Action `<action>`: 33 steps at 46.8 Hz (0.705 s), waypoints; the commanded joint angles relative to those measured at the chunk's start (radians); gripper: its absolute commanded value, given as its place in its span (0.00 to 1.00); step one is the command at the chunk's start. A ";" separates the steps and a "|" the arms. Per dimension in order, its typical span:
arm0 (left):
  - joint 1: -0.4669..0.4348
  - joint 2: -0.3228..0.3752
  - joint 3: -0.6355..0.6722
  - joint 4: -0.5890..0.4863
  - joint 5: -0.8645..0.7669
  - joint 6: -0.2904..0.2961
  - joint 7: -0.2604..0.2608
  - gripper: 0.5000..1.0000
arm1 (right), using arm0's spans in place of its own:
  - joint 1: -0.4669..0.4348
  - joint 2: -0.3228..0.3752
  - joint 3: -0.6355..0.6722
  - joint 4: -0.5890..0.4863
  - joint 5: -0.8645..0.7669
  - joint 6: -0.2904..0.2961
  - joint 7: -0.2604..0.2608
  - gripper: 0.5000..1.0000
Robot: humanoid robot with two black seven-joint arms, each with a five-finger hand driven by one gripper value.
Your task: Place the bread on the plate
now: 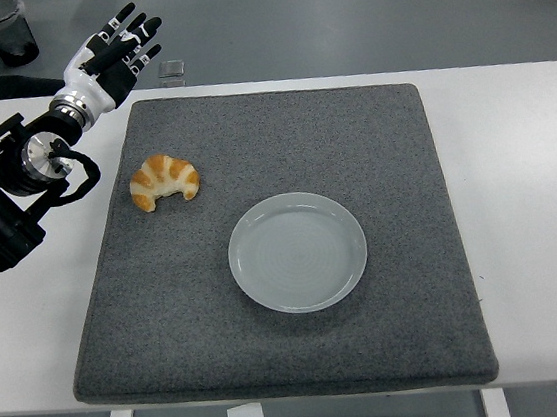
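Note:
A golden croissant (164,180) lies on the left part of the grey mat (271,139). A pale round plate (298,252) sits empty near the mat's middle, down and to the right of the croissant. My left hand (122,47) is raised at the far left corner of the table, beyond the mat's edge and well above and behind the croissant. Its fingers are spread and hold nothing. The right arm does not show.
The mat covers most of the white table (525,160). A small clear object (171,72) stands at the table's far edge beside my left hand. A dark waste bin stands on the floor at the top left.

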 commanded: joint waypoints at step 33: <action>-0.008 0.026 0.005 -0.015 0.224 -0.043 0.000 1.00 | 0.000 0.000 0.000 0.000 0.000 0.000 0.000 0.86</action>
